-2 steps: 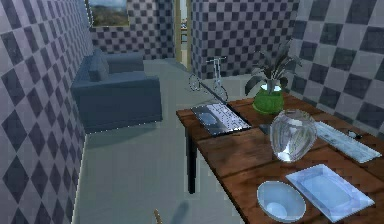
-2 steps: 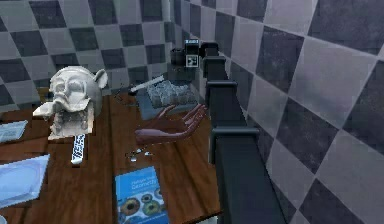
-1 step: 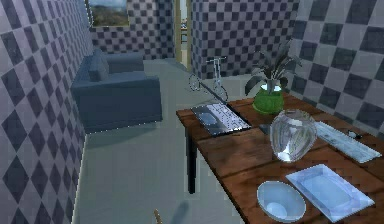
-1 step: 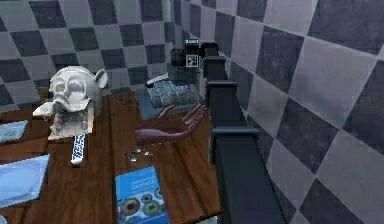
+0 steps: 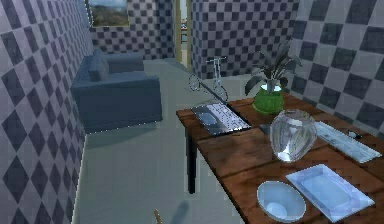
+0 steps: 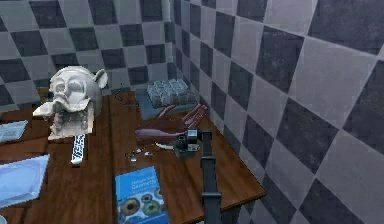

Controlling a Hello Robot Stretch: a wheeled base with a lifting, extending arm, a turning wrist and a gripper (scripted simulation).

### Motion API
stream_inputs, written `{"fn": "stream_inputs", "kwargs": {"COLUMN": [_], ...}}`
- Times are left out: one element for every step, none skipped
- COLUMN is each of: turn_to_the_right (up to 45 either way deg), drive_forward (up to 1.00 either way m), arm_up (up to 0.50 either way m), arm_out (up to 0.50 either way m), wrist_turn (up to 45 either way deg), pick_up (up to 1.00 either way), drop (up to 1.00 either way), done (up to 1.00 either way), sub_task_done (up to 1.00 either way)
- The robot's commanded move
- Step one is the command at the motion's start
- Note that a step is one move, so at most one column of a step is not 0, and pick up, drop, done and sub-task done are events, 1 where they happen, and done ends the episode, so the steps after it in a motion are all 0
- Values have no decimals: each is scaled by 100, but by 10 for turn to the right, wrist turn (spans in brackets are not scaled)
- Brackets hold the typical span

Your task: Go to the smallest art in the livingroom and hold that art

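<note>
green pot (image 5: 267, 101) on the table (image 5: 232, 150) holds a leafy plant (image 5: 272, 72); the gripper's (image 6: 165, 147) state and any load, i cannot tell.

Forward view faces down the room; arm side view closely overlooks the shared table (image 6: 100, 188).
</note>
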Motion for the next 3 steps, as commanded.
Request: {"fn": "stream_inputs", "kwargs": {"turn_to_the_right": [0,0,0], "drive_forward": [0,0,0], "arm_up": [0,10,0], "arm_out": [0,0,0], "wrist_turn": [0,0,0], "pick_up": [100,0,0], "drop": [0,0,0], "done": [0,0,100], "sub_task_done": [0,0,0]}}
